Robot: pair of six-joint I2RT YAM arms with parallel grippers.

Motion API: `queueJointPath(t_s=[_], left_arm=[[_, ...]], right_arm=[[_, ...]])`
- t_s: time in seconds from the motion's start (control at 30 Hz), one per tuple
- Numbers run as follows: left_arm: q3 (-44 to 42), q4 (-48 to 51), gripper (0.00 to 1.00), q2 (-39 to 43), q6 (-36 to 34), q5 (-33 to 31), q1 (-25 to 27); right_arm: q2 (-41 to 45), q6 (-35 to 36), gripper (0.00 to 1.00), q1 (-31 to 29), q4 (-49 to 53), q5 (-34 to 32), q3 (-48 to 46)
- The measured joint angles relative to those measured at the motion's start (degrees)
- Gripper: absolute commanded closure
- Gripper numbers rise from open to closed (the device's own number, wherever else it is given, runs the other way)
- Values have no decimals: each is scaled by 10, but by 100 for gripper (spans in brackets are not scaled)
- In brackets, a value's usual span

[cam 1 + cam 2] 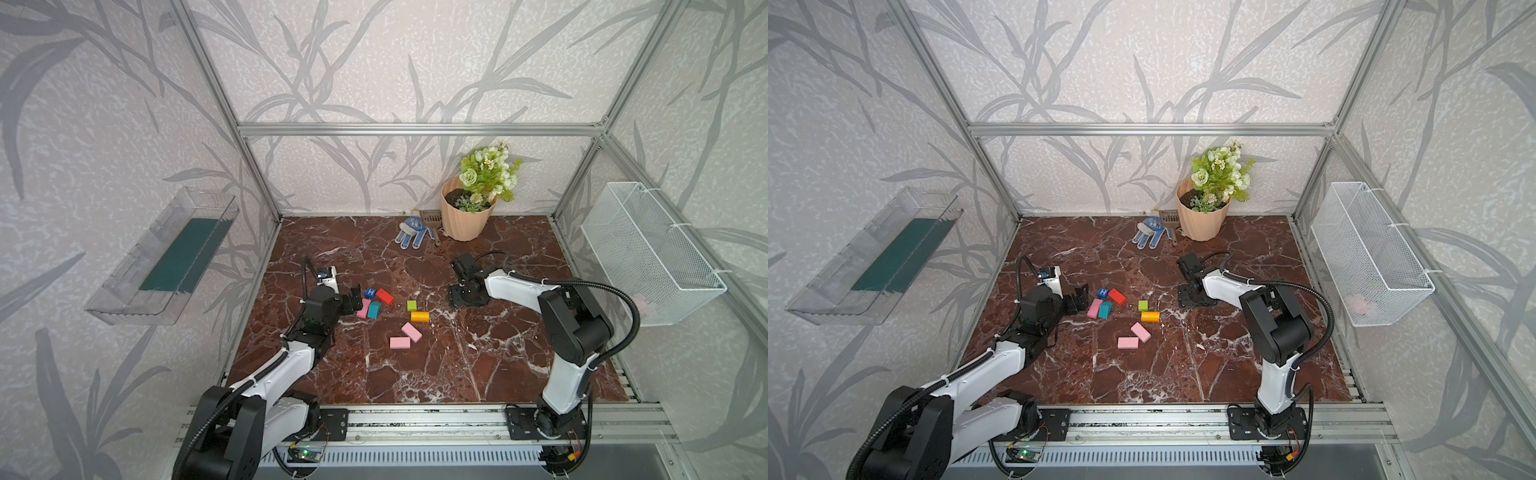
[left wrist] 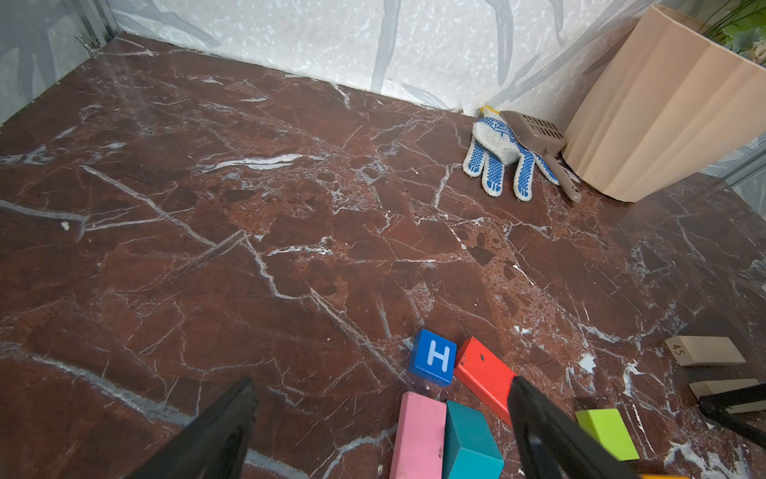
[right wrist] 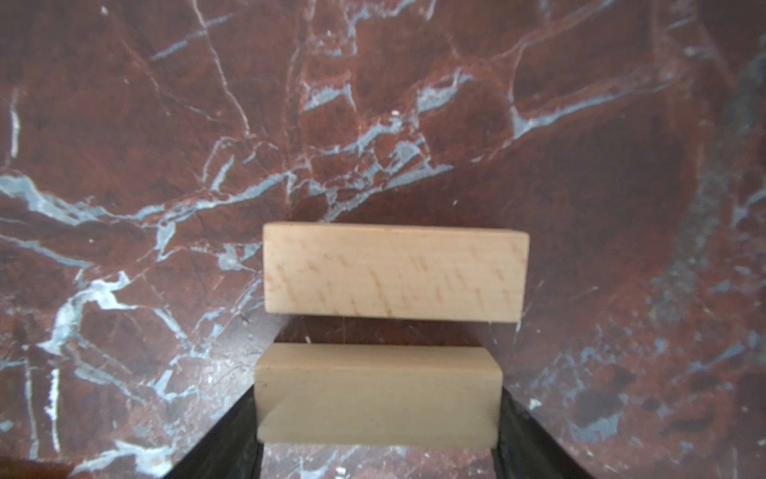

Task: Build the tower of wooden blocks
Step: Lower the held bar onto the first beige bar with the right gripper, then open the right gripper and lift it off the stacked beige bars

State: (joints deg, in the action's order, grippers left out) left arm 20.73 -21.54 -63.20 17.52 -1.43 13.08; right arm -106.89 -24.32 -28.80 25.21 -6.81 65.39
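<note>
Loose wood blocks lie mid-table: a blue H cube (image 1: 370,293), a red block (image 1: 385,296), a pink (image 1: 363,309) and a teal block (image 1: 374,310) side by side, a lime one (image 1: 412,306), an orange one (image 1: 420,316) and two more pink ones (image 1: 411,332). My left gripper (image 2: 382,383) stands open just left of the pink and teal pair (image 2: 418,435). My right gripper (image 1: 465,297) points down at the table. In the right wrist view its fingers (image 3: 232,435) press both ends of a tan block (image 3: 377,373). A second tan block (image 3: 393,271) lies just beyond. No tower is in view.
A peach flowerpot (image 1: 463,216) with green flowers stands at the back, with a dotted glove (image 1: 411,235) and a small scoop (image 1: 430,220) beside it. A wire basket (image 1: 648,253) hangs on the right wall. On the left wall hangs a clear tray (image 1: 166,257).
</note>
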Motion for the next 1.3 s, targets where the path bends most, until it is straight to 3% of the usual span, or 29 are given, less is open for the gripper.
queueJointPath(t_s=[1.3], left_arm=[[0,0,5,0,0,-2,2]], right_arm=[[-21,-5,25,1,2,-21,26]])
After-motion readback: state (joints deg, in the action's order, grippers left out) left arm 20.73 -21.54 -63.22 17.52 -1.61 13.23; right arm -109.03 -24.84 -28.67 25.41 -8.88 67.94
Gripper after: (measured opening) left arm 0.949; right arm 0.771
